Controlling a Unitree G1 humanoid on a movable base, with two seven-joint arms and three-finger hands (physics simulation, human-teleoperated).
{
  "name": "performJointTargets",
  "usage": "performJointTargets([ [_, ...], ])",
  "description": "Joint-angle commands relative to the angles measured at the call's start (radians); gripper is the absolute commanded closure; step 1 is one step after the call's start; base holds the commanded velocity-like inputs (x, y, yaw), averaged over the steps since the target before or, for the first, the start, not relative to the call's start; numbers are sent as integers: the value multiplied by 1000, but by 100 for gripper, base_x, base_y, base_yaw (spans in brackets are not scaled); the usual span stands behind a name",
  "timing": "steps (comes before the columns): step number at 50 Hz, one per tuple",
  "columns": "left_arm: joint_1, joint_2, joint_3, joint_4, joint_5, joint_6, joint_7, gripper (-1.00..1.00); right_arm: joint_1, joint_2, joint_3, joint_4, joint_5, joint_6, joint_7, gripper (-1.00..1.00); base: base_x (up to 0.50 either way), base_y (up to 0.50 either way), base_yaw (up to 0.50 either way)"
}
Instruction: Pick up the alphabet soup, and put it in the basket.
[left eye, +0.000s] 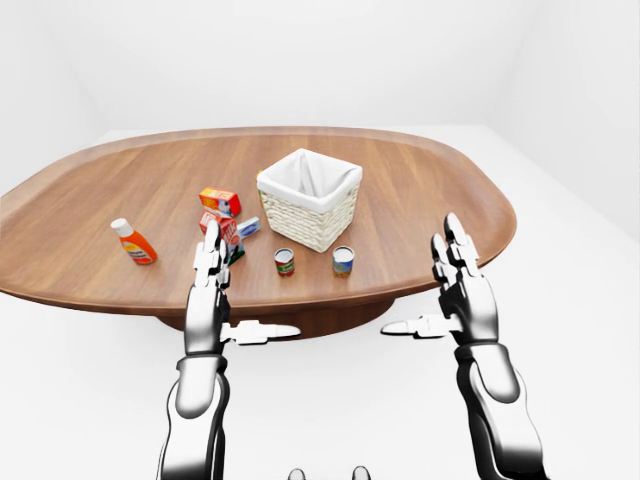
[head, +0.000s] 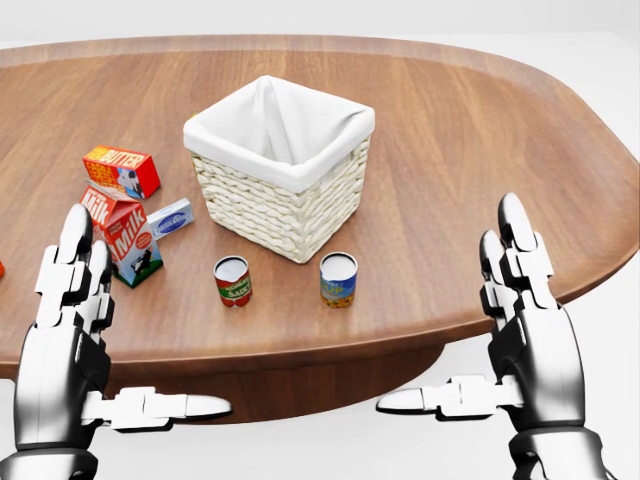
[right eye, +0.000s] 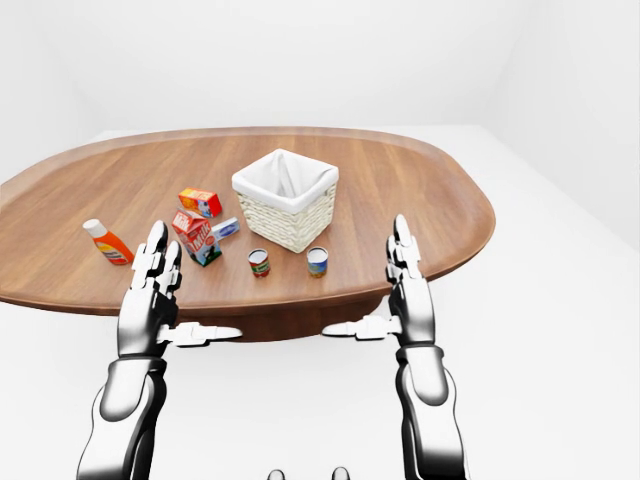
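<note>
The alphabet soup (head: 338, 279), a small can with a blue and yellow label, stands upright on the wooden table (head: 480, 150), just below the white-lined wicker basket (head: 280, 165) in the head view. A red-labelled can (head: 233, 281) stands to its left. My left hand (head: 112, 345) is open at the lower left, held off the table's near edge. My right hand (head: 465, 335) is open at the lower right, also short of the table and to the right of the soup can. Neither hand holds anything.
Left of the basket are a milk carton (head: 122, 235), an orange butter box (head: 121, 172) and a small blue-white box (head: 170, 218). A ketchup bottle (right eye: 106, 242) stands further left. The table's rounded edge (head: 330, 350) runs between my hands and the cans.
</note>
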Motion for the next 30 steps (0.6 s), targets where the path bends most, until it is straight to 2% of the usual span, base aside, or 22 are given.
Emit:
performJointTargets([
  [1,-5,3,6,11,0,-7,1,-100,9,2,14,7,-16,0,13,-100,0,0,0],
  [4,-7,2,9,10,-6,-2,-1,-100,7,2,11,5,-11,0,17,-100,0,0,0],
  [6,-3,1,7,-7,-7,11,-1,-100,5,2,8,1,-5,0,17,-100,0,0,0],
  [10,-6,2,8,-2,-6,9,-1,-100,6,2,11,4,-9,0,18,-100,0,0,0],
  [11,-4,2,8,-10,-8,16,-2,-100,6,1,12,3,-12,0,17,-100,0,0,0],
  [14,-4,2,10,-5,-8,11,-1,-100,7,1,13,4,-15,0,17,-100,5,0,0],
  [16,-6,2,10,3,-8,5,-1,-100,6,1,13,9,-16,0,17,-100,24,0,0],
  [21,-5,2,9,-1,-8,8,-1,-100,5,1,14,14,-20,0,17,-100,32,0,0],
  [26,-6,2,9,11,-6,-3,1,-100,7,2,14,8,-20,0,17,-100,40,0,0],
  [30,-3,2,9,-4,-5,9,1,-100,11,2,17,6,-23,0,18,-100,41,0,0],
])
